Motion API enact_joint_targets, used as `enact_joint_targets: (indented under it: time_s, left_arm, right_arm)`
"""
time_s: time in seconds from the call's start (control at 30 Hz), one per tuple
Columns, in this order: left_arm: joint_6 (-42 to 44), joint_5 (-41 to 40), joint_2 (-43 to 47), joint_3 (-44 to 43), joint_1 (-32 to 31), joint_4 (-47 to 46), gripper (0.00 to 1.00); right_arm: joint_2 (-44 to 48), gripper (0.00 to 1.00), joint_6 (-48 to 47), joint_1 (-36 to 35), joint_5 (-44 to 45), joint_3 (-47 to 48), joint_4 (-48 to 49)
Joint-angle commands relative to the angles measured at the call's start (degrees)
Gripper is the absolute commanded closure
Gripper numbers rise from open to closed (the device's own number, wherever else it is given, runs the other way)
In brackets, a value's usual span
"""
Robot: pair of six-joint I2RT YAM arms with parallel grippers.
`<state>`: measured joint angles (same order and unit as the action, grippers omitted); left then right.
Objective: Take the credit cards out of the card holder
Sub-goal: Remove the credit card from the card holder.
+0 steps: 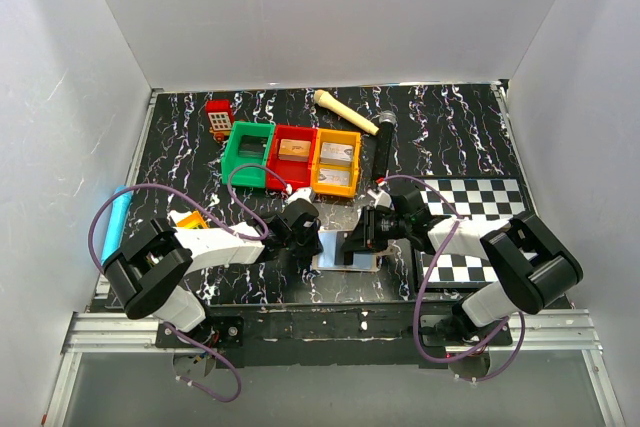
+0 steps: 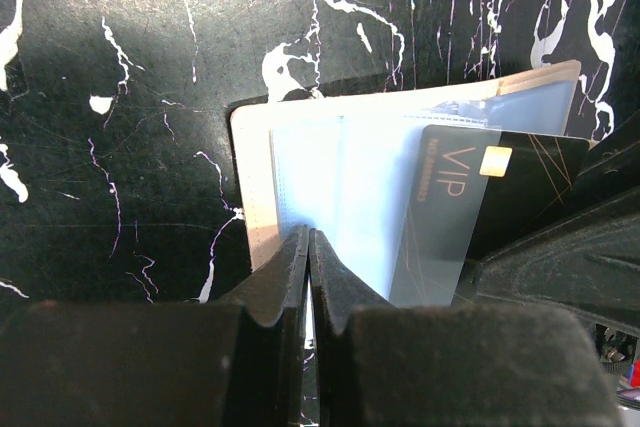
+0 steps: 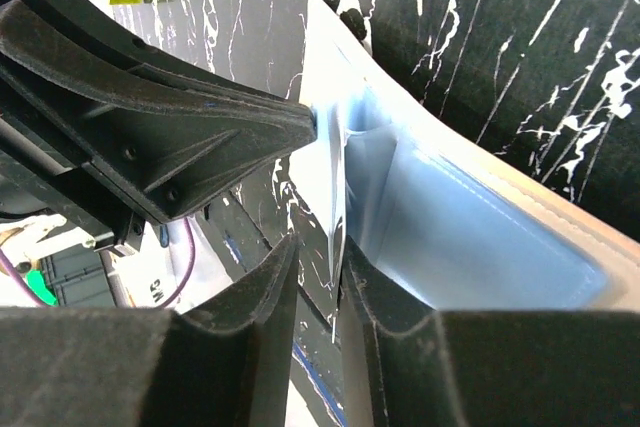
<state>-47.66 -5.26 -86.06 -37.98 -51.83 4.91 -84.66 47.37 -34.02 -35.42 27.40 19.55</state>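
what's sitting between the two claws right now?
The open card holder, pale blue inside, with a dark VIP card partway out. Top view shows it; left wrist closer.

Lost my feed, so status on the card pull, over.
Left hand shut on holder edge. Right hand open, astride a thin sheet at its mouth. Dark VIP card partly out of sleeve. Hands crowded close.

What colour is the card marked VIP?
The VIP card is black with gold print; left wrist view.
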Motion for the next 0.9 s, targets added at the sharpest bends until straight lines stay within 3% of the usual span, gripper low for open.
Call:
enact_joint_targets:
  time_s: [0.0, 0.27, 0.5, 0.77, 0.8, 0.87]
  left_arm:
    - [0.5, -0.5, 0.1, 1.1, 0.4, 2.7, 1.00]
    - [0.4, -0.5, 0.9, 1.9, 0.4, 2.0, 1.00]
    - [0.1, -0.6, 1.0, 2.0, 0.4, 1.8, 1.00]
    - [1.0, -1.4, 4.9, 2.2, 0.4, 1.8, 1.00]
    - [1.5, -1.8, 6.5, 2.0, 0.4, 1.9, 0.98]
    - [2.9, -2.3, 10.3, 1.3, 0.4, 2.2, 0.79]
  right_arm:
    - [1.4, 0.73, -1.1, 0.4, 0.4, -0.2, -0.1]
    - [2.0, 0.83, -2.3, 1.1, 1.4, -0.4, -2.1]
    - [4.2, 0.99, -4.6, 2.8, 2.7, -1.5, -5.9]
    - [11.2, 0.99, -10.1, 5.4, 5.3, -0.2, -18.1]
    - [12.8, 0.99, -11.4, 5.5, 6.7, 0.5, -21.7]
    - [17.6, 0.99, -14.4, 6.0, 8.8, 1.9, -26.5]
